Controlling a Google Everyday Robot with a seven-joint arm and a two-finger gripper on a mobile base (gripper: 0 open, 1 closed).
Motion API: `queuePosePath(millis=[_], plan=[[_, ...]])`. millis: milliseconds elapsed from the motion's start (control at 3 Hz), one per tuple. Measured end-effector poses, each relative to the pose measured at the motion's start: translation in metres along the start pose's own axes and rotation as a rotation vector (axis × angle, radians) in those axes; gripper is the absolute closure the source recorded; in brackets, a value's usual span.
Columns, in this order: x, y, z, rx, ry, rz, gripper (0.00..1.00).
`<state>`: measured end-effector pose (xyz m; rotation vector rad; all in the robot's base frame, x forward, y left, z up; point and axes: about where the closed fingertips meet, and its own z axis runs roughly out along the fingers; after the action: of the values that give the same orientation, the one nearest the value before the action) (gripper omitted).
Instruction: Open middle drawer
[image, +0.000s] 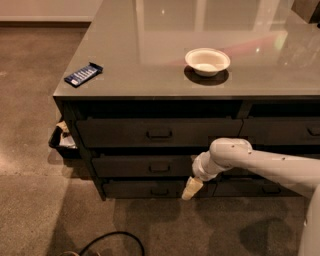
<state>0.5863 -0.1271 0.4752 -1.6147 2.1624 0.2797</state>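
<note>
The middle drawer is the dark grey front in the left stack of the cabinet, between a top drawer and a bottom drawer. It looks closed, and its small rectangular pull handle shows at its centre. My gripper is cream-tipped on a white arm coming in from the right. It points down in front of the bottom drawer, to the right of and below the middle drawer's handle, and is not touching that handle.
A white bowl and a blue packet lie on the glossy grey countertop. A dark bin with rubbish stands at the cabinet's left side. A black cable lies on the floor. More drawers are at the right.
</note>
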Motion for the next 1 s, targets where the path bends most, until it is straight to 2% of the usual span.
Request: queuePosePath(millis=[667,1000], plan=[[-0.015,-0.022,0.029,0.021,-0.037,-0.053,0.0],[-0.024,-0.031,0.046,0.01,-0.032,-0.071,0.0]])
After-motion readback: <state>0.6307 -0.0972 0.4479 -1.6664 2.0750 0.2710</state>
